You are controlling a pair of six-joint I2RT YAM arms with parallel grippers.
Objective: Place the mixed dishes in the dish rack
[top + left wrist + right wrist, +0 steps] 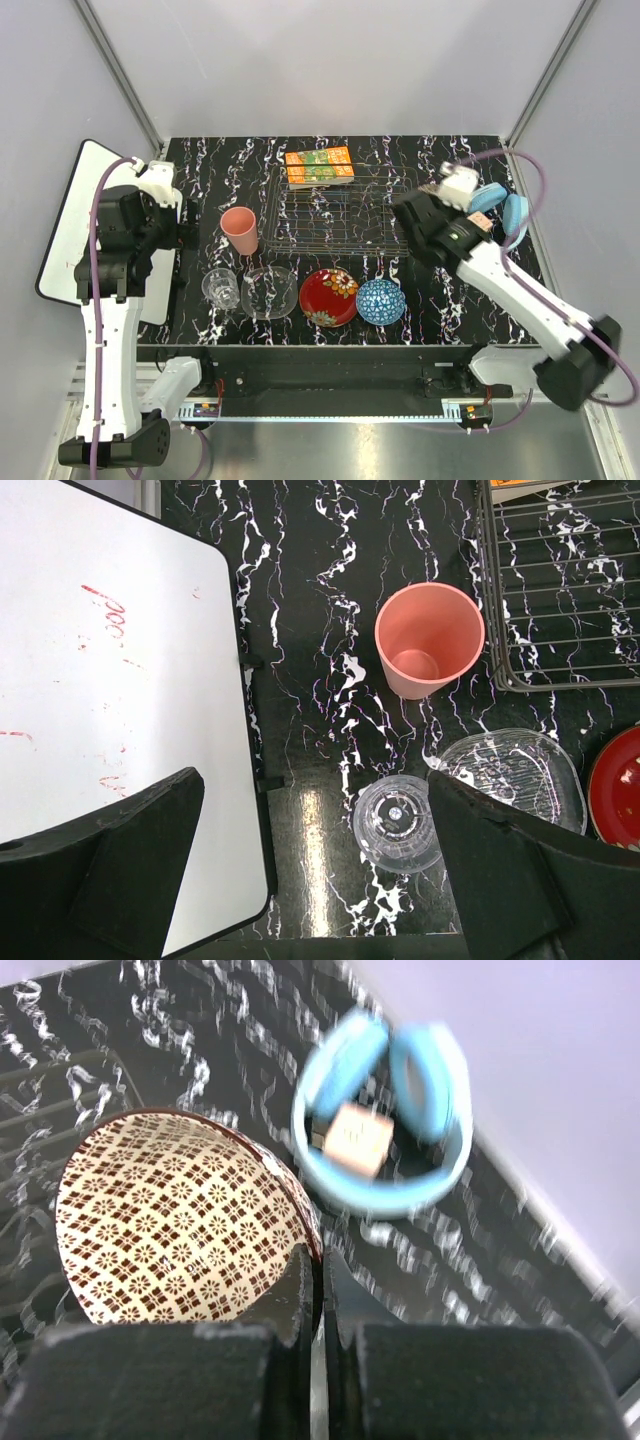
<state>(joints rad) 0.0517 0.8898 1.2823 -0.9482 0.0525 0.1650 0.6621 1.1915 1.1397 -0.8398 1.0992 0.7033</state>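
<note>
**Held item.** The brownish patterned bowl (175, 1230) is at the 3 o'clock end of the silver wire dish rack (335, 245). The right gripper (318, 1270) is clamped on its rim, one finger inside the wall and one outside. Whether the bowl is clear of the black marbled table (200, 160) cannot be told.

**Handling.** The bowl looks glazed, so it is probably rigid, smooth, moderately heavy and breakable. A rim pinch leaves it hanging to one side, where it may pivot.

**Left gripper.** The left gripper (315, 825) is fully spread and grasps nothing.

**Count.**
- Six dishes: one held and five on the table at the rack's 6 to 9 o'clock.
  - salmon-pink cup (239, 230)
  - clear drinking glass (221, 288)
  - clear glass bowl (268, 292)
  - red floral plate (328, 296)
  - blue patterned bowl (381, 301)
- One rack.
- One orange-green carton (319, 166), at the rack's 12 o'clock.
- One pair of blue headphones (430, 1080).
</note>
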